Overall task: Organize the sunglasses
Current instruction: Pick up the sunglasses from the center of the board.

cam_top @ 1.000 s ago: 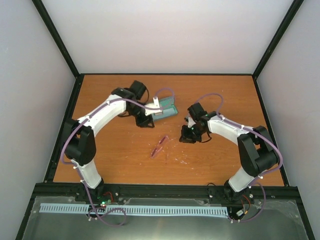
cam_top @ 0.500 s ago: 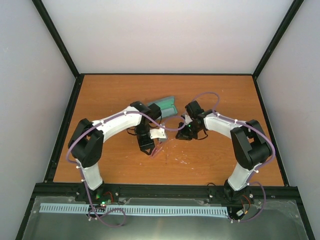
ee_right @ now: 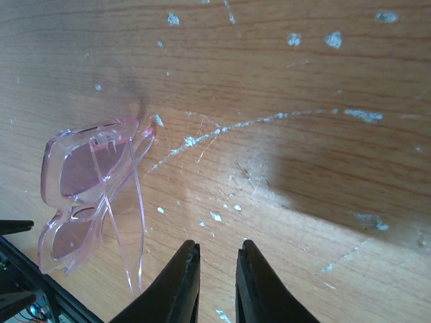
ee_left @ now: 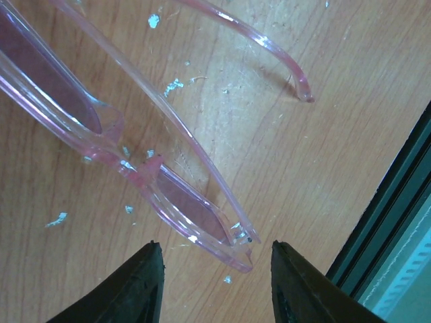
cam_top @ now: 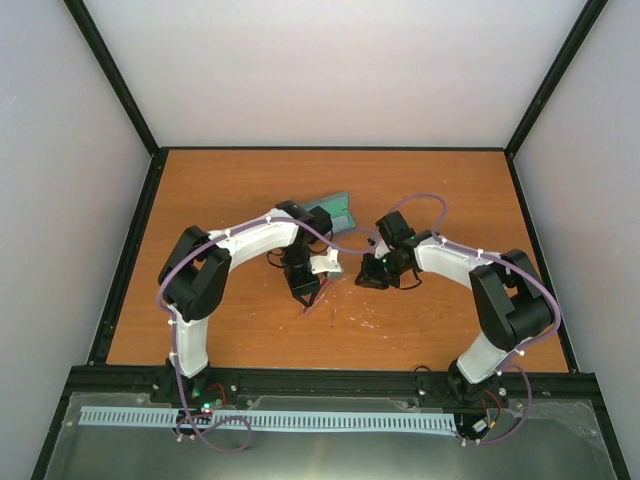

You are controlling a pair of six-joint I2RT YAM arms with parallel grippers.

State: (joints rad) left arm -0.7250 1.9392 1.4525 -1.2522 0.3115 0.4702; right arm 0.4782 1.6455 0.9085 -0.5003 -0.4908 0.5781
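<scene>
The sunglasses (ee_left: 135, 168) are a thin pink translucent pair lying folded on the wooden table. In the left wrist view their near end lies just ahead of my open left gripper (ee_left: 215, 286), between the lines of the two fingers and not touched. In the top view my left gripper (cam_top: 305, 288) hangs right over them and a reddish strip (cam_top: 310, 302) shows beside it. My right gripper (cam_top: 368, 276) is to their right, low over bare table. In the right wrist view the sunglasses (ee_right: 87, 182) lie to the left of my right gripper (ee_right: 219, 286), whose jaws stand a narrow gap apart, empty.
The blue-green case (cam_top: 335, 212) lies open behind the left arm, at the table's middle back. The table's black front edge (ee_left: 397, 202) runs close on the right of the left wrist view. Pale flecks and scratches mark the wood.
My left arm has swung from the case forward and down to the sunglasses, and now hangs over them. My right gripper has shifted only slightly.
</scene>
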